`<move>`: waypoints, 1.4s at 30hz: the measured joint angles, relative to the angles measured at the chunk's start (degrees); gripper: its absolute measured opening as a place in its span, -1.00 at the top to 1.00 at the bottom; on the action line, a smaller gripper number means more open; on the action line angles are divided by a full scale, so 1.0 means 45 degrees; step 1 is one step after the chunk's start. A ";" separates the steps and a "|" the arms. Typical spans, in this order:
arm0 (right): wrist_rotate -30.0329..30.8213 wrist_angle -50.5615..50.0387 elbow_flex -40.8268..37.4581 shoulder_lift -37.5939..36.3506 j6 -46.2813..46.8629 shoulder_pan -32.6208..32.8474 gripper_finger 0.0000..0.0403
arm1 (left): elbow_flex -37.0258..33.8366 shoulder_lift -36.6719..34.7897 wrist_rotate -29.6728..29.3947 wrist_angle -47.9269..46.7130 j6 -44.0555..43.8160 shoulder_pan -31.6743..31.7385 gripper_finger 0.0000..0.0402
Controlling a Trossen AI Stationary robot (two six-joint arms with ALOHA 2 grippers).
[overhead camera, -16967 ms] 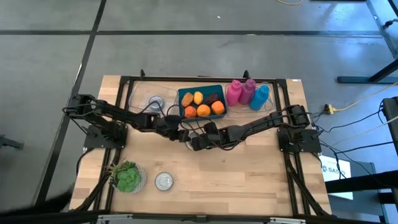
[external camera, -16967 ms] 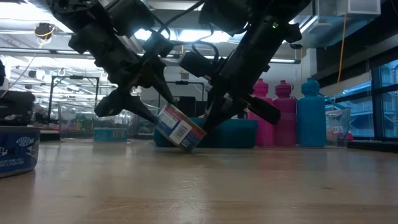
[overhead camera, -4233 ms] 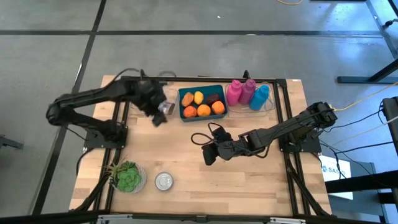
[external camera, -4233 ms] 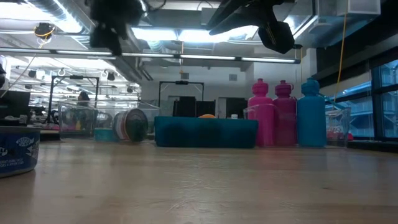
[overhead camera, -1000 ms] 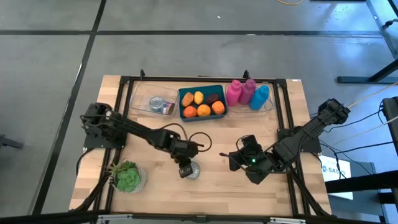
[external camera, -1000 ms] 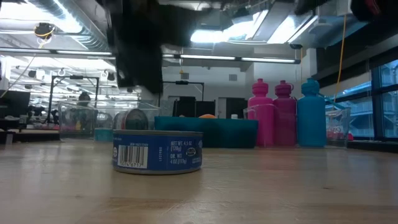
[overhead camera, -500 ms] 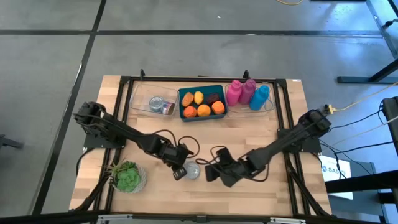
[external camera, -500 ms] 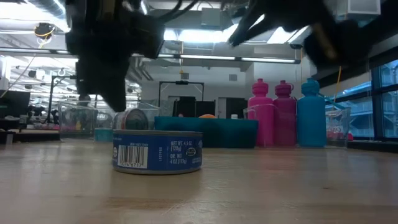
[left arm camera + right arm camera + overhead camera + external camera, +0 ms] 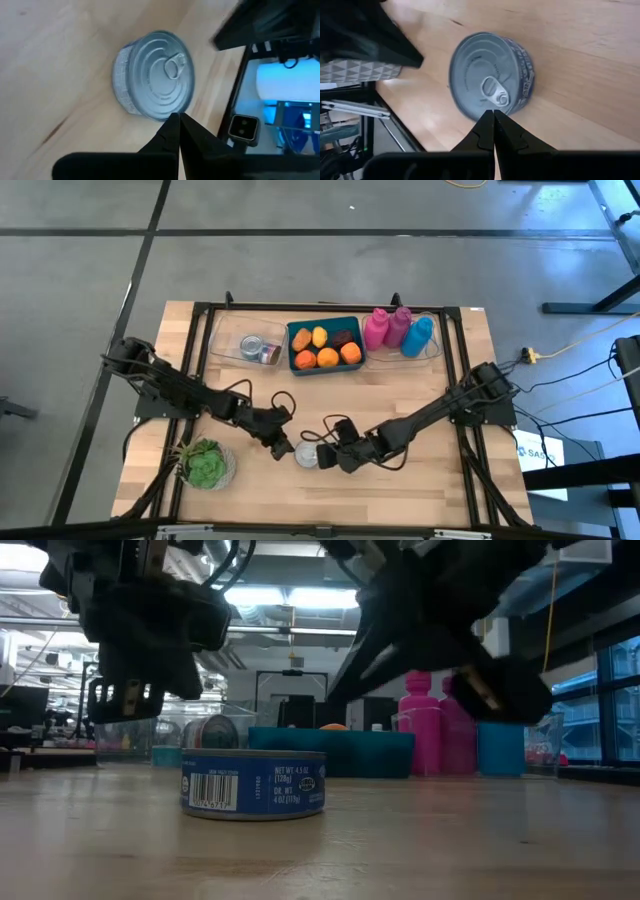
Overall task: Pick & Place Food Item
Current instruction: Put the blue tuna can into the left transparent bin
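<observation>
Two grippers flank one flat tin can (image 9: 306, 453), which stands upright on the bare wooden worktop (image 9: 420, 395), well apart from the teal fruit bin (image 9: 325, 346) and toward the near edge. The left gripper (image 9: 283, 446) sits just beside the can on the potted plant (image 9: 205, 464) side; the right gripper (image 9: 328, 457) sits just beside it on the opposite side. Both wrist views show each pair of fingers pressed fully together and holding nothing, with the tips aimed at the can's ring-pull lid (image 9: 165, 75).

Assessment: the pick is not yet made. To grasp well, one gripper should spread its fingers wider than the can, centre over the lid, and descend squarely. The other arm should stay at the can and help.
</observation>
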 joint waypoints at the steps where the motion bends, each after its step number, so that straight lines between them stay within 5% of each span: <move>1: -0.0019 0.0073 0.0000 0.0102 -0.0017 -0.0046 0.99 | 0.0019 0.0020 -0.0005 0.0087 -0.0026 -0.0025 0.99; 12: -0.0219 0.0030 0.0000 0.0264 -0.0579 -0.0553 0.99 | 0.0009 0.0016 -0.0038 0.0034 -0.1059 -0.0029 0.96; 28: -0.0733 -0.0082 0.0000 0.0698 -0.0588 -0.0787 0.99 | 0.0009 0.0016 -0.0583 -0.0328 -0.2940 0.0243 0.23; 42: -0.0643 0.0421 0.0016 0.0620 -0.0672 -0.0796 0.99 | 0.0009 0.0016 -0.0558 -0.0367 -0.3296 0.0336 0.06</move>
